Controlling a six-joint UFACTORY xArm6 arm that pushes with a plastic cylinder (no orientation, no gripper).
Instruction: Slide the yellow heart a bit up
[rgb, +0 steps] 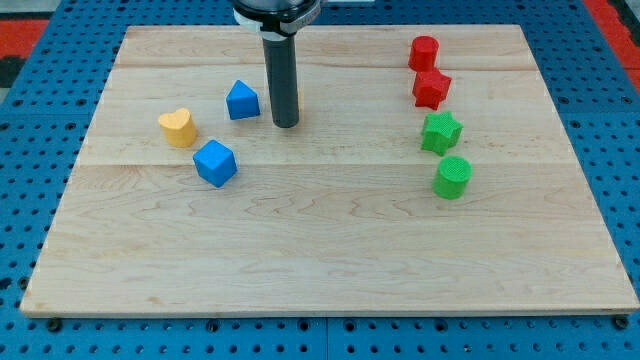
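Observation:
The yellow heart (178, 127) lies on the wooden board (330, 240) at the view's left. My tip (285, 124) rests on the board to the right of the heart, apart from it. A blue house-shaped block (242, 100) sits between them, just left of the tip and up-right of the heart. A blue cube (215, 163) lies just below and right of the heart. A sliver of a yellowish block (297, 100) shows behind the rod; its shape is hidden.
On the view's right stands a column of blocks: a red cylinder (424, 52), a red star (432, 88), a green star (440, 132) and a green cylinder (452, 177). A blue pegboard (30, 200) surrounds the board.

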